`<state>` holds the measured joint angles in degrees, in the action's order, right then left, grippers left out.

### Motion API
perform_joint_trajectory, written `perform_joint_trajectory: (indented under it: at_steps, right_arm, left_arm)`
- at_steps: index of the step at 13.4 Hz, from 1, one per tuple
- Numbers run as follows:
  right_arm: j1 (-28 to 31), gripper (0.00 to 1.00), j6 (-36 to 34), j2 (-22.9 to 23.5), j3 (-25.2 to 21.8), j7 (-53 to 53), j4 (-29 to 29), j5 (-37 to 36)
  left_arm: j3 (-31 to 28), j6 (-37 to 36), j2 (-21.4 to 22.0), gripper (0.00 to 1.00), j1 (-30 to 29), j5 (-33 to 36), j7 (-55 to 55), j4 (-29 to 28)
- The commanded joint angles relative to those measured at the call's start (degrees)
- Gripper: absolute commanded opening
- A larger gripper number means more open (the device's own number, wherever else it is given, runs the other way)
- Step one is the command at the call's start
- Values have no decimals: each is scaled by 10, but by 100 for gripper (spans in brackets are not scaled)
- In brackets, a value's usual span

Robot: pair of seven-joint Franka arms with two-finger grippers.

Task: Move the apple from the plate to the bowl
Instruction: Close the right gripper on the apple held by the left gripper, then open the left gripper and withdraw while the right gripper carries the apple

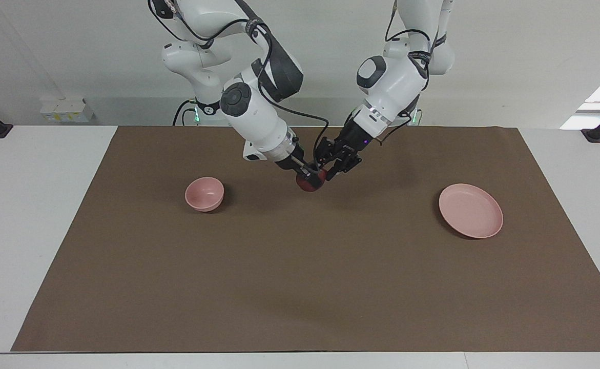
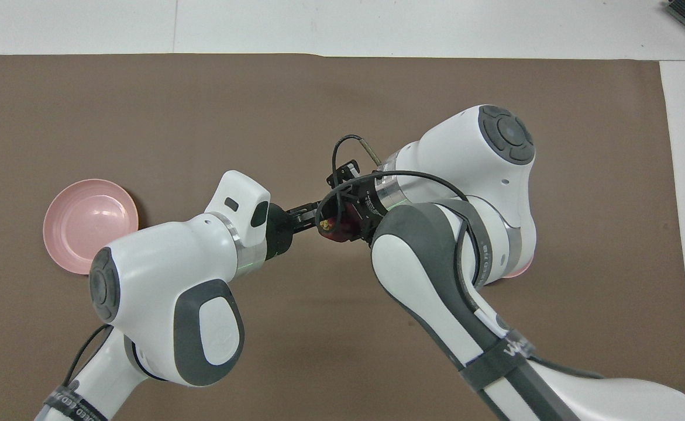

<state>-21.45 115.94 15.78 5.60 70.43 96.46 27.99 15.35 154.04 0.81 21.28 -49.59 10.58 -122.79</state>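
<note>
The dark red apple (image 1: 311, 183) hangs in the air over the middle of the brown mat, between both grippers; in the overhead view its yellowish patch (image 2: 329, 224) shows. My right gripper (image 1: 310, 174) (image 2: 345, 217) is closing on the apple from above. My left gripper (image 1: 331, 170) (image 2: 312, 217) still holds the apple, at its edge. The pale pink plate (image 1: 470, 210) (image 2: 85, 225) lies bare toward the left arm's end. The pink bowl (image 1: 204, 193) stands toward the right arm's end; in the overhead view only a sliver of it (image 2: 522, 270) shows under my right arm.
A brown mat (image 1: 300, 287) covers most of the white table. Both arms meet over its middle, with the plate and the bowl well apart from them on either side.
</note>
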Motion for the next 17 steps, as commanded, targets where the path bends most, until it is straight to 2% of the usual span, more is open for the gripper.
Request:
perform_joint_trajectory:
  at_steps: [1, 2, 3, 7, 11, 14, 17]
  right_arm:
    - [5, 0, -8, 4, 0, -19, -8, 12]
    - [6, 0, -10, 3, 0, -20, -8, 11]
    - [6, 0, -10, 3, 0, -20, -9, 8]
    - [19, 0, -17, -1, -2, -34, -8, 5]
    - [56, 0, -51, -13, -4, -96, -11, 0]
    - [102, 0, -82, -23, -5, -178, -11, -4]
    - [130, 0, -110, -24, -4, -293, -15, -82]
  left_arm:
    - [-3, 9, 7, 26, 6, -10, 5, 1]
    - [-3, 9, 6, 84, 5, -10, 8, 4]
    - [-4, 7, 6, 100, 3, -9, 5, 6]
    - [-11, -40, 15, 100, -8, 1, 1, 12]
    - [-11, -160, 23, 100, -85, 101, -3, 32]
    - [-11, -242, 13, 100, -141, 233, -6, 61]
    - [-11, -321, -12, 100, -185, 368, -36, 112]
